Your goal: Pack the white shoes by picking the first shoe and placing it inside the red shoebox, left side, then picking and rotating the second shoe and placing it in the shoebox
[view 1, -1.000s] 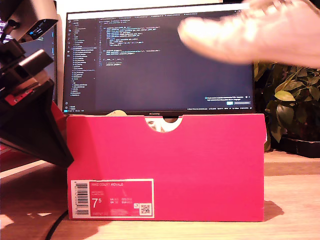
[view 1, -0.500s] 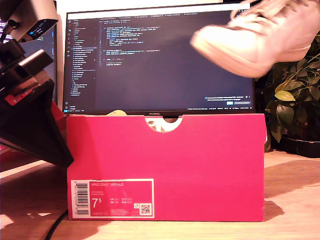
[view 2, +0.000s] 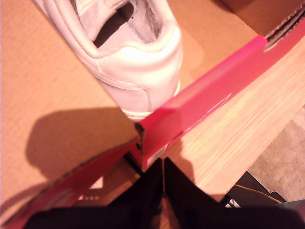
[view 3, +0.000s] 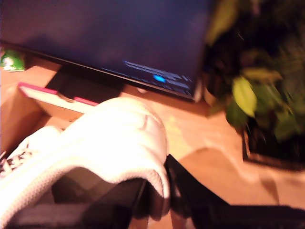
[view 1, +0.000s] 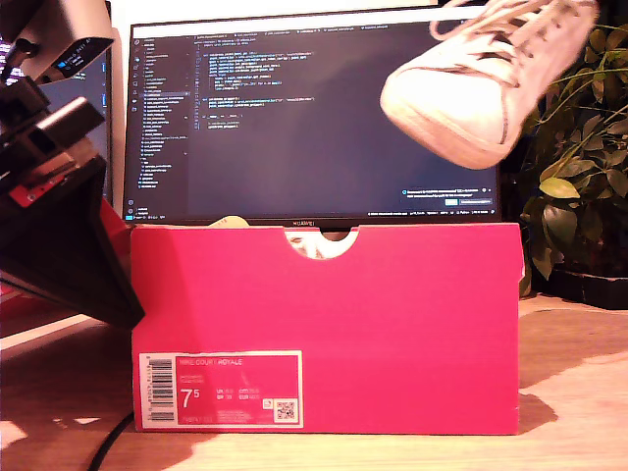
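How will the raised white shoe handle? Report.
The raised white shoe hangs toe-down, held only at its heel collar by my second pincer, so it will probably swing. The padded collar looks soft and may slip. Loose laces could snag the red shoebox rim.

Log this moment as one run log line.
first shoe: in red shoebox | second shoe: aloft, second tool gripping heel | first tool: shut, empty

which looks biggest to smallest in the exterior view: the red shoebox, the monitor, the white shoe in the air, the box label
1. Monitor and red shoebox: too alike to rank
2. White shoe, though nearness may inflate it
3. Box label
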Motion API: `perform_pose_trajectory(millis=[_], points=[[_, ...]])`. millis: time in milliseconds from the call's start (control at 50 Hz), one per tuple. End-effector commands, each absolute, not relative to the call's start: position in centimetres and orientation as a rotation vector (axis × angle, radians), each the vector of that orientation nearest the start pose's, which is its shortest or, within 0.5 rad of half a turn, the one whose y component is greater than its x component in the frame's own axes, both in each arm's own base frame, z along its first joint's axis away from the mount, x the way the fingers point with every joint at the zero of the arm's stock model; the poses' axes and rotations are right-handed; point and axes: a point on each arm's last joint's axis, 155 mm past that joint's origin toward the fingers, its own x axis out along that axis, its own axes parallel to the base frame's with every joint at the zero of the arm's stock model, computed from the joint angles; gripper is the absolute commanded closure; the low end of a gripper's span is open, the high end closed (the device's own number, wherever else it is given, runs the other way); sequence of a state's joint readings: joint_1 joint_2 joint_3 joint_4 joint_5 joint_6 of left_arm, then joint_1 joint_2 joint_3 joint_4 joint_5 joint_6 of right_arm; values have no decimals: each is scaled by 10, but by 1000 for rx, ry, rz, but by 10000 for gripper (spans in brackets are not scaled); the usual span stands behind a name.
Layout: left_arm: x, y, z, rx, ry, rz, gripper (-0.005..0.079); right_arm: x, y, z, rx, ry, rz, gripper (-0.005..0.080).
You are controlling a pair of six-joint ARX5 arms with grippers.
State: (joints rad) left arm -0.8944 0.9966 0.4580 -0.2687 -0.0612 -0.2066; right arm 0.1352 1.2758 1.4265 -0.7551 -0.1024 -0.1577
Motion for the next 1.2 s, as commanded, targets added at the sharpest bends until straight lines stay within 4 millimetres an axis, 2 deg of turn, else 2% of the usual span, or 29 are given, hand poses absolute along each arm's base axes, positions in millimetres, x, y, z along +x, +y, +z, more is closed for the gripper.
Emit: perform_pose_trajectory(millis=[0,260,560,780,920,1180], points=[[192,-222,71,189,807,-705,761,386,81,326,-177,532,308,765],[192,-222,71,189,807,-705,761,399,110,314,-234,529,382,765],[192,-223,72,185,800,-707,761,411,144,309,-271,502,454,765],[193,-224,73,185,797,-708,761,419,167,291,-317,522,508,765],[193,-224,73,182,797,-707,761,422,177,275,-362,545,541,765],[195,-226,76,169,784,-708,761,427,182,254,-413,582,565,765]])
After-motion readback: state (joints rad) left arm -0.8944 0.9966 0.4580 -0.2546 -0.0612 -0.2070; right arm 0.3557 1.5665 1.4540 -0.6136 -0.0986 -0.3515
